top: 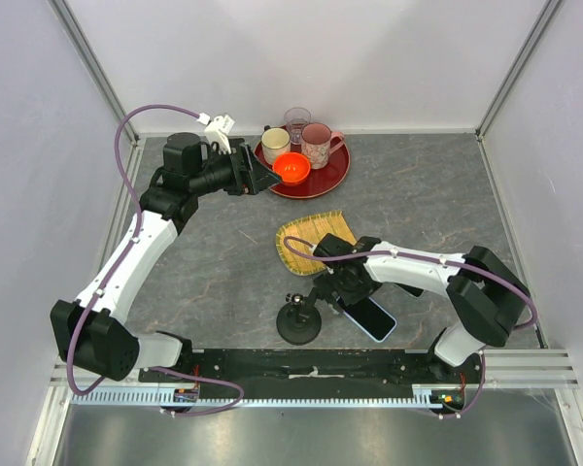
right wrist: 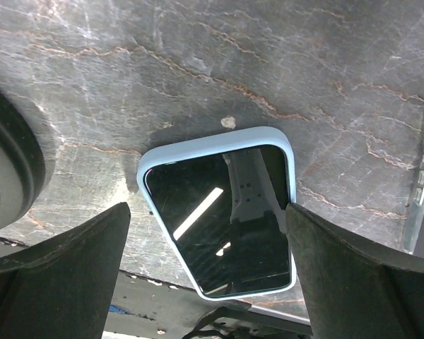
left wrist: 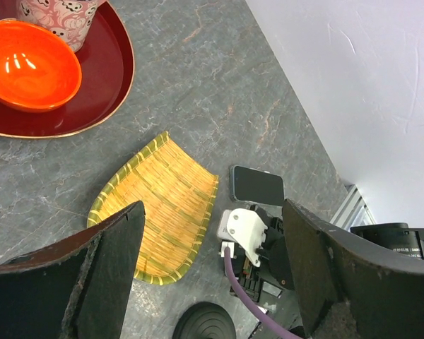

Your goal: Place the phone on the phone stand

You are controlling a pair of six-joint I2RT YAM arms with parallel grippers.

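The phone (right wrist: 219,215), in a light blue case with its dark screen up, lies flat on the grey table near the front edge (top: 371,318). My right gripper (right wrist: 208,282) is open just above it, one finger on each side of its near end; the right finger is close against the phone's edge. The black round phone stand (top: 299,322) is just left of the phone and shows at the left edge of the right wrist view (right wrist: 7,176). My left gripper (top: 267,177) is open and empty, raised near the red tray at the back. The left wrist view shows the stand (left wrist: 205,323) from afar.
A yellow bamboo tray (top: 313,241) lies just behind the right gripper. A red round tray (top: 335,177) at the back holds an orange bowl (top: 291,168), a cream cup, a glass and a patterned mug (top: 317,144). The black base rail (top: 311,364) runs along the front edge.
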